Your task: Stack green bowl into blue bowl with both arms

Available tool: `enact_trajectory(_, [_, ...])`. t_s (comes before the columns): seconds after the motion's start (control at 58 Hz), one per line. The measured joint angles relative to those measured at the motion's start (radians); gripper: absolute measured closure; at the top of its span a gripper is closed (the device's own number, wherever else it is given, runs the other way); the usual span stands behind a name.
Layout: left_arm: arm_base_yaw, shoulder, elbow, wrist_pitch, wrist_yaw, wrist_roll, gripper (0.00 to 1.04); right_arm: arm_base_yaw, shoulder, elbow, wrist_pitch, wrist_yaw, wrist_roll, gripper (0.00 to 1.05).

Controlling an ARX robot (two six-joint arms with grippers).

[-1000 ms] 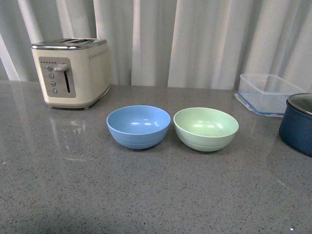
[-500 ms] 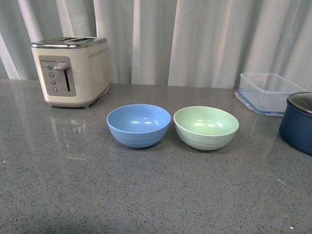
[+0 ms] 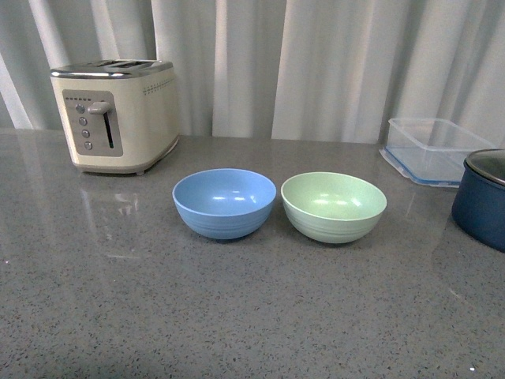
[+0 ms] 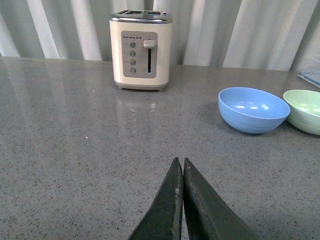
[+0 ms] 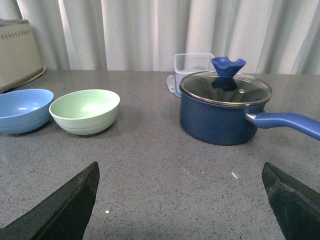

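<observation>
The pale mint-green round plastic bowl point(image 3: 334, 207) sits upright on the grey speckled counter point(image 3: 142, 316), just right of the light sky-blue round bowl point(image 3: 224, 203), with their rims close but seemingly apart. The right gripper point(image 5: 180, 170) hangs short of them, its fingers spread wide and empty; the left gripper point(image 4: 180, 162) has its flat black fingers pressed together, empty too. The right arm had best pinch the green bowl's rim, one finger inside, and lift it clear before crossing, while the left opens and steadies the blue bowl against sliding.
</observation>
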Motion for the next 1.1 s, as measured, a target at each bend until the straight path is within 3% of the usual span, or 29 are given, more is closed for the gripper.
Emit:
enact_trajectory(0.19, [0.0, -0.055, 0.0, -0.055, 0.0, 0.0, 1.01, 0.0, 0.0, 0.0, 0.0, 0.0, 0.0, 0.1])
enact_trajectory(0.293, [0.0, -0.178, 0.0, -0.206, 0.0, 0.0, 1.01, 0.0, 0.0, 0.0, 0.0, 0.0, 0.0, 0.1])
enact_trajectory(0.517, [0.0, -0.208, 0.0, -0.214, 0.0, 0.0, 1.01, 0.0, 0.0, 0.0, 0.0, 0.0, 0.0, 0.1])
enact_trajectory(1.103, [0.0, -0.208, 0.0, -0.215, 0.0, 0.0, 0.05, 0.0, 0.0, 0.0, 0.0, 0.0, 0.0, 0.1])
